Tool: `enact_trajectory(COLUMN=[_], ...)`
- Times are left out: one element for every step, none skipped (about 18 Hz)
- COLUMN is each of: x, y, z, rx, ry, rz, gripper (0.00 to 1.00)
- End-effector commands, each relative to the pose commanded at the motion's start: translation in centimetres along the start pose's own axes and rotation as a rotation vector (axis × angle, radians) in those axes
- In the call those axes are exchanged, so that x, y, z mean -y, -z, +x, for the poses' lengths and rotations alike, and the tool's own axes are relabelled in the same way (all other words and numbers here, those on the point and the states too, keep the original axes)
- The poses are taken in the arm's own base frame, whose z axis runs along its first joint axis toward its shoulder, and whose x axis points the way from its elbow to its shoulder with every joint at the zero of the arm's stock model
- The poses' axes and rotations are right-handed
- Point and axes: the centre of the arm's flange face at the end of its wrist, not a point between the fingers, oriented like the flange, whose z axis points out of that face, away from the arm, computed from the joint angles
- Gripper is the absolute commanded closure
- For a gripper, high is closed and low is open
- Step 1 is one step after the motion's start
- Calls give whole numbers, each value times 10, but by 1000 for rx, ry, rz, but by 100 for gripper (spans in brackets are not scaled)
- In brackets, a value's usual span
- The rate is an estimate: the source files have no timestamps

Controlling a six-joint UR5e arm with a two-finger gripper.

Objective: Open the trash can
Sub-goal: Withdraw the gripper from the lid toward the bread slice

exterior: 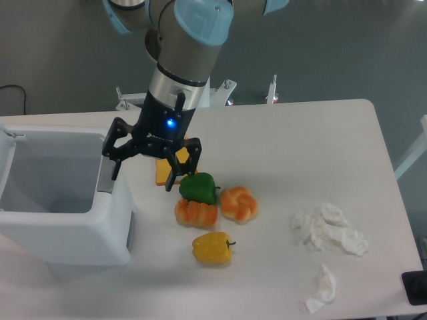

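The trash can [100, 233] is a large white boxy bin at the table's left edge. Its top stands open and I look down into its empty white inside; the lid is swung up at the far left, barely showing. A grey strip runs along its right rim. My gripper [143, 170] hangs just right of that rim, fingers spread wide and open, nothing between them. One finger [115, 160] is right above the grey strip; I cannot tell if it touches.
Right of the gripper lie a green pepper [197, 187], an orange slab [164, 170], two orange pastries [238, 203], and a yellow pepper [212, 247]. Crumpled white tissues [330, 228] lie at the right, a smaller one [321, 288] near the front edge.
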Motion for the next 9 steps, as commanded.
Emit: enact_trajectory(x=[0, 0, -1, -2, -3, -4, -6, -7, -8], y=[3, 6, 8, 8, 9, 9, 11, 11, 12], z=[-5, -10, -13, -18, -22, -25, -28, -31, -35], rx=[6, 15, 35, 64, 97, 131, 166, 201, 235], ry=[-14, -30, -48, -74, -117, -164, -211, -253, -289], rz=[6, 9, 4, -8, -23, -42, -62, -85, -108], gripper=[0, 0, 0, 0, 0, 0, 0, 0, 0])
